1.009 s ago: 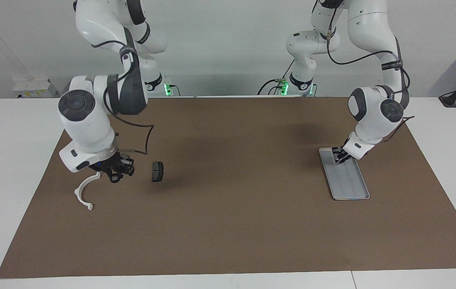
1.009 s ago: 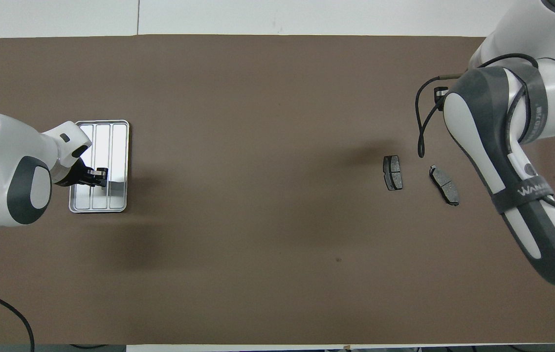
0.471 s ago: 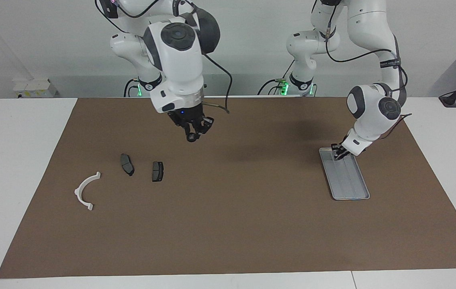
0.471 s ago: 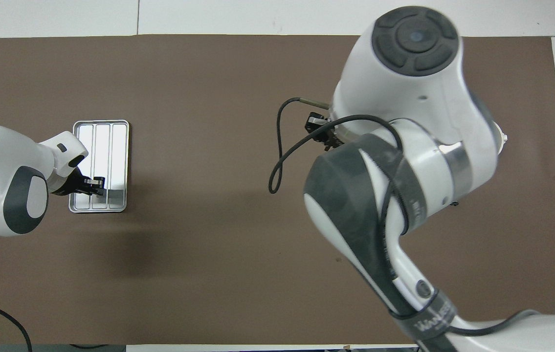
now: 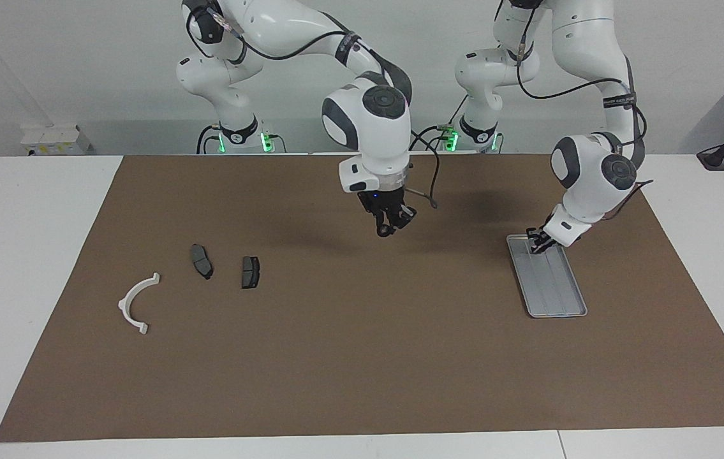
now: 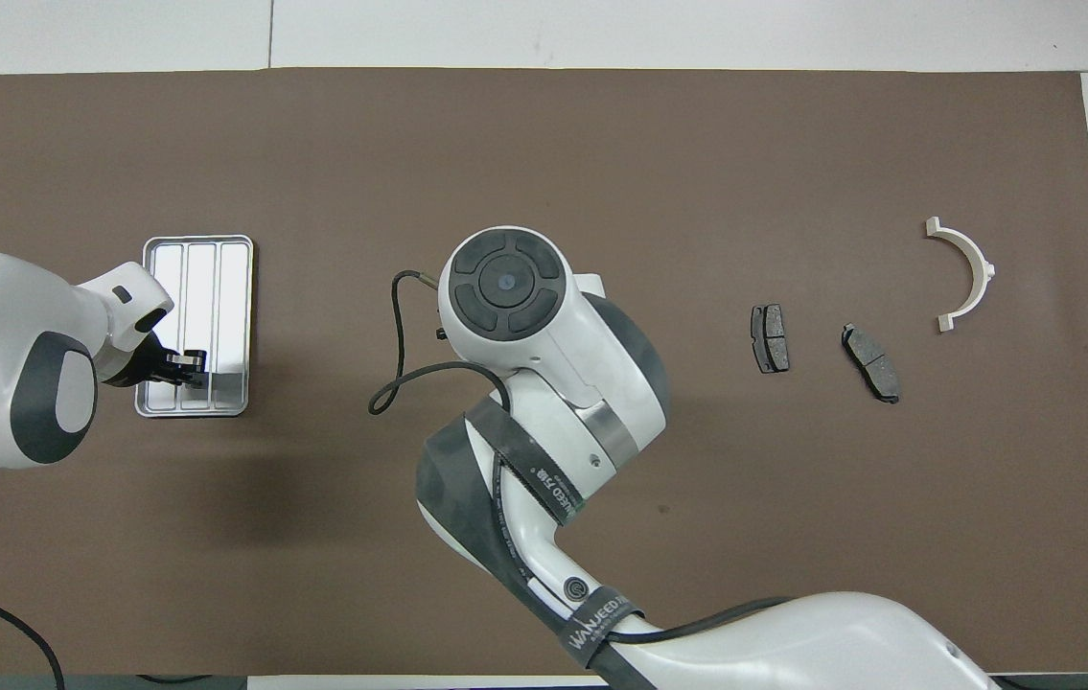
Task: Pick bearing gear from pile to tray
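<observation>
The pile lies toward the right arm's end of the table: a white half-ring bracket [image 5: 135, 306] [image 6: 970, 273] and two dark grey brake pads [image 5: 201, 261] [image 5: 250, 271] [image 6: 770, 337] [image 6: 871, 361]. No loose gear shows on the mat. My right gripper [image 5: 390, 227] hangs over the middle of the mat, between pile and tray, shut on a small black round gear [image 5: 384, 231]. In the overhead view its own hand [image 6: 505, 287] hides it. The silver-grey tray [image 5: 556, 293] [image 6: 232, 287] lies toward the left arm's end. My left gripper [image 5: 536, 245] [image 6: 189, 364] is low over the tray's end nearer the robots.
A brown mat [image 5: 362, 357] covers most of the white table. The right arm's cable [image 6: 395, 374] loops beside its hand. A tiny dark speck [image 6: 663, 509] lies on the mat, nearer the robots than the pads.
My right gripper rose from the pile beside the bracket and swung across the mat toward the tray, uncovering one brake pad. My left gripper shifted slightly toward the tray's end nearer the robots.
</observation>
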Controlling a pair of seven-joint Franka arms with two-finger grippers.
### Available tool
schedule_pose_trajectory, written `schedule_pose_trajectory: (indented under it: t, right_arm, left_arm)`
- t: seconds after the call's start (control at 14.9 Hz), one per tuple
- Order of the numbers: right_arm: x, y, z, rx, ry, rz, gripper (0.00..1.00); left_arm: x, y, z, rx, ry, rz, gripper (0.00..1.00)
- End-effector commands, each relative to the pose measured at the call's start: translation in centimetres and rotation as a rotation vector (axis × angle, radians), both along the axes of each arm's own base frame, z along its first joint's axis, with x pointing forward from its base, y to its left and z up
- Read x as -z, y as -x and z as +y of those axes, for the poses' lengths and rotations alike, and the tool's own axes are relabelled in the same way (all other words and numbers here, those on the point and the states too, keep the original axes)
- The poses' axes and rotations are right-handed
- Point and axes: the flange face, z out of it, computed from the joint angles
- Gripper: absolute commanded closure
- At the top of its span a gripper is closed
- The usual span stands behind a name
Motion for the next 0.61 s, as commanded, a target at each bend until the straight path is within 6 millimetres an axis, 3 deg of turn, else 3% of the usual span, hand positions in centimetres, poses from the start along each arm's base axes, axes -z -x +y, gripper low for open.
schedule_pose_trajectory:
  t: [0.0,0.07,0.13,0.2,0.34,0.54]
  right_arm:
    - [5.9,0.6,3.1,0.04,-0.013,-0.017,1.0]
    - [7.5,0.3,3.4,0.04,-0.016,-0.027,1.0]
    - [8.6,0.3,3.4,0.04,-0.01,-0.024,1.0]
    - [9.4,0.2,3.4,0.042,-0.016,-0.029,1.0]
    - [10.6,0.0,3.0,0.036,-0.012,-0.044,1.0]
    - [11.8,0.2,2.8,0.025,0.005,-0.046,1.0]
  left_arm:
    - [0.1,1.8,-0.1,-0.012,-0.004,-0.034,1.0]
    - [0.2,1.9,-0.2,-0.01,-0.004,-0.032,0.75]
    - [0.2,1.8,-0.2,-0.01,-0.004,-0.034,0.35]
    - [0.0,1.7,-0.2,-0.01,-0.004,-0.032,0.28]
    - [-0.7,1.0,-0.2,-0.01,-0.004,-0.04,0.0]
    - [-2.7,-0.3,-0.4,-0.01,0.0,-0.048,0.0]
